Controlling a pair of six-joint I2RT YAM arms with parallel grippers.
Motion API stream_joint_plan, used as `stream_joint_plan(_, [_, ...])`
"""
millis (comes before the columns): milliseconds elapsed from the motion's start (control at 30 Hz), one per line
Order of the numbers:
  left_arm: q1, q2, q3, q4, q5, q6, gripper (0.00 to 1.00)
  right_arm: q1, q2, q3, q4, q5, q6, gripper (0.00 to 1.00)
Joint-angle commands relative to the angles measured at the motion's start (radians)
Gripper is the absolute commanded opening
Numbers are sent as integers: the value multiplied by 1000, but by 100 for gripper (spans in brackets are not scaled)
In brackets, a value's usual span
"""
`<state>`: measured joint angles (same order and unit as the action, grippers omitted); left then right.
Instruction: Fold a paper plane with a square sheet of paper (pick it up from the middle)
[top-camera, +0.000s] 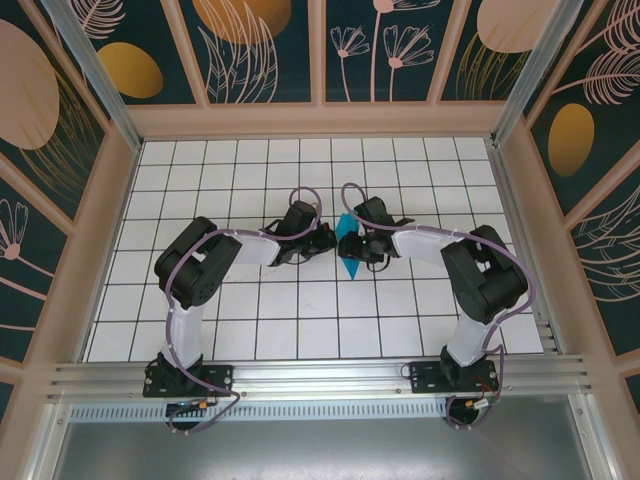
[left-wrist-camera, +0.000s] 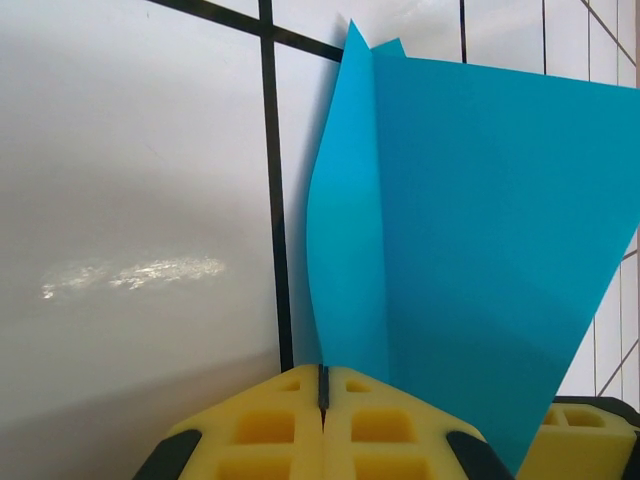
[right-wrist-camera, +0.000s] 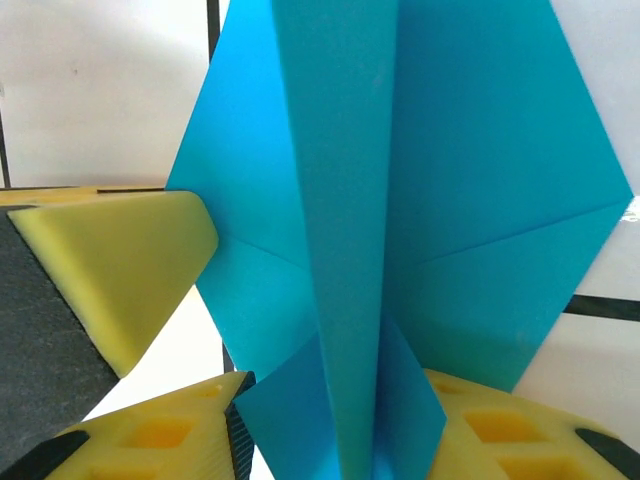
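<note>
The square sheet of paper (top-camera: 352, 268) is teal-blue and folded into a pointed shape with a raised middle ridge and two wings. It is held off the white grid table between both arms. My left gripper (top-camera: 329, 241) is shut, and one wing's edge (left-wrist-camera: 345, 250) runs down into the seam of its yellow fingers (left-wrist-camera: 400, 430). One of those left fingers (right-wrist-camera: 120, 260) shows in the right wrist view, overlapping the paper's left edge. My right gripper (right-wrist-camera: 340, 400) stands open around the paper's ridge (right-wrist-camera: 345, 250), and the lower flaps brush both pads.
The white grid table (top-camera: 300, 330) is walled by a wooden frame with patterned panels (top-camera: 260, 50). Both arm bases sit on the metal rail (top-camera: 320, 380) at the near edge. The arms' elbows (top-camera: 190, 270) (top-camera: 485, 270) bulge outward to either side.
</note>
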<state>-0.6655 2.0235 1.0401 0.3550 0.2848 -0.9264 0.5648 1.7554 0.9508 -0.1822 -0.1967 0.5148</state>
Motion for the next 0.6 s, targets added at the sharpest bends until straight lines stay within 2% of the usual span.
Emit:
stream_joint_plan(0, [8,-6,8,4,16,-3,0,7,22,29,-40,47,8,45])
stream_joint_plan(67, [10,-8,10,-3,11,-2,0,7,21,31,-47,62,11,44])
stream_joint_plan(233, [9,-12,11,-14,2,3,0,9,11,38,-75,123,25,34])
stream_joint_plan(367, [9,-13,12,-13,6,3,0,9,19,44,-80,123,27,19])
stream_joint_plan(467, [9,-14,11,-13,7,3,0,11,30,49,-79,112,25,18])
stream_joint_plan(567, [9,-24,11,-16,5,1,5,12,43,60,-77,104,23,19])
